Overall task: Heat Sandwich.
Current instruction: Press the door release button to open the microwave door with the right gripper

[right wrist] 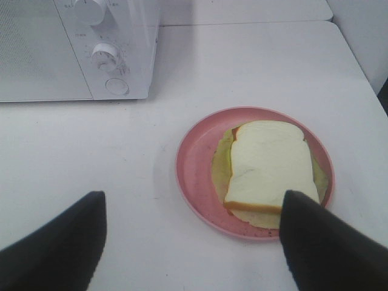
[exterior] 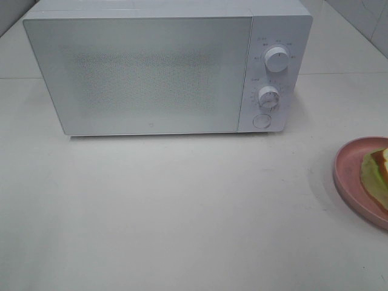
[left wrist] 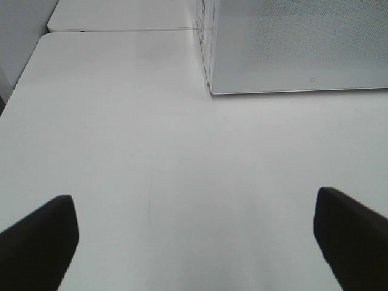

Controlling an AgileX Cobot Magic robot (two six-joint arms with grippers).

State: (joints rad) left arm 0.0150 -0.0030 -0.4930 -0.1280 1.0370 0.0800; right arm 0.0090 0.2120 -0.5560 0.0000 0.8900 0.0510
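Note:
The sandwich (right wrist: 267,160), white bread over green-yellow filling, lies on a pink round plate (right wrist: 194,163) to the right of the white microwave (exterior: 157,73). In the high view only part of the sandwich (exterior: 377,176) and plate (exterior: 347,176) shows at the right edge. The microwave door is closed. My right gripper (right wrist: 193,203) hovers open over the table just in front of the plate, one finger (right wrist: 315,242) overlapping the sandwich's near corner in the picture. My left gripper (left wrist: 195,200) is open and empty above bare table, in front of the microwave's (left wrist: 297,42) left corner. Neither gripper shows in the high view.
The microwave panel carries two round knobs (exterior: 277,59) (exterior: 267,96) and a round button (exterior: 261,120) on its right side. The white table (exterior: 182,212) stretches in front of it. A seam between table tops runs behind the microwave.

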